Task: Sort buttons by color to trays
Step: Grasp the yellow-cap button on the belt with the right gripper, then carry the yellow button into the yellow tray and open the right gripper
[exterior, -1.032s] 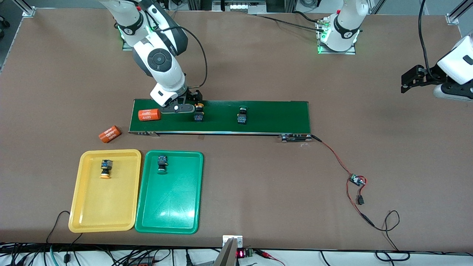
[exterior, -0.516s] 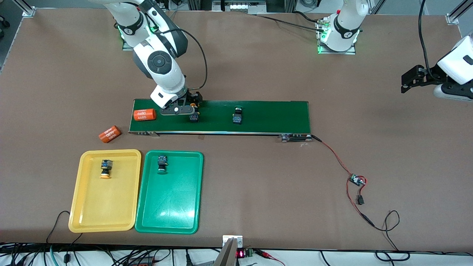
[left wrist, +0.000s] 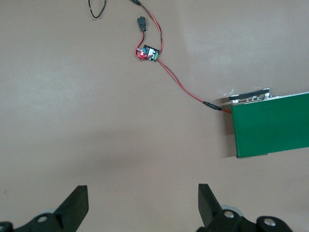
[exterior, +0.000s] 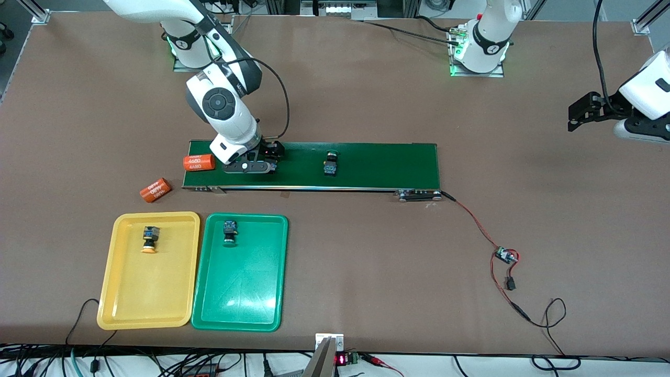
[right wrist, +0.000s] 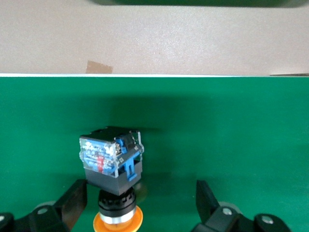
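Right claw [right wrist: 140, 212]: spread, straddling the yellow-capped button [right wrist: 113, 179] at the conveyor belt's [exterior: 377, 165] right-arm end.
Left claw [left wrist: 142, 205]: spread, waiting over bare tabletop [exterior: 549, 220].
Green-capped button [exterior: 330, 163]: mid-belt.
Trays: yellow tray [exterior: 152, 298] and green tray [exterior: 241, 298] each hold one matching button.

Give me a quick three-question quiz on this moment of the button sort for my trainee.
1. True or false: the right gripper has already shut on the yellow-capped button on the conveyor belt.
2. Which button lies in the green tray? A: yellow-capped. B: green-capped. C: none.
3. Fill in: the left gripper hangs open over bare ____, off the belt's end.

Key
1. False: its jaws stand open either side of the button.
2. B: the green-capped tray button; the yellow tray holds a yellow-capped tray button.
3. Table.
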Action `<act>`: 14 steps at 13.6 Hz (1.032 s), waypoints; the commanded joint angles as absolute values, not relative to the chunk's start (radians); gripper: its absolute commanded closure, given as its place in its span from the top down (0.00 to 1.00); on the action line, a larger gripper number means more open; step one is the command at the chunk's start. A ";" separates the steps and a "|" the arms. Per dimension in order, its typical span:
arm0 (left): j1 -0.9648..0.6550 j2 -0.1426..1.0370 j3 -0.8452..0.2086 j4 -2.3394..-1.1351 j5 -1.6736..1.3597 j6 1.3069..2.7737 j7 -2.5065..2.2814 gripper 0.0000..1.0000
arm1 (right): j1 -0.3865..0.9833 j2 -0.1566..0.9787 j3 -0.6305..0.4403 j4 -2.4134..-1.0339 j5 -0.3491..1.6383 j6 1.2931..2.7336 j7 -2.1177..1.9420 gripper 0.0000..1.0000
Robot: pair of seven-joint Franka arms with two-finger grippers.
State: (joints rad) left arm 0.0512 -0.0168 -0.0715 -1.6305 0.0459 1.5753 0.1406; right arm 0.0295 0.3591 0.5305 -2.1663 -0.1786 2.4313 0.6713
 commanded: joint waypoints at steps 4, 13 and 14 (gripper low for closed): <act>0.055 -0.028 -0.072 -1.617 0.040 1.551 0.138 1.00 | 0.032 0.368 0.526 -2.152 -0.199 2.433 0.683 0.81; 0.054 -0.015 -0.072 -1.595 0.040 1.529 0.137 1.00 | 0.026 0.353 0.494 -2.093 -0.232 2.386 0.669 0.12; 0.055 -0.015 -0.072 -1.595 0.040 1.529 0.137 1.00 | 0.023 0.332 0.489 -2.027 -0.232 2.337 0.655 0.12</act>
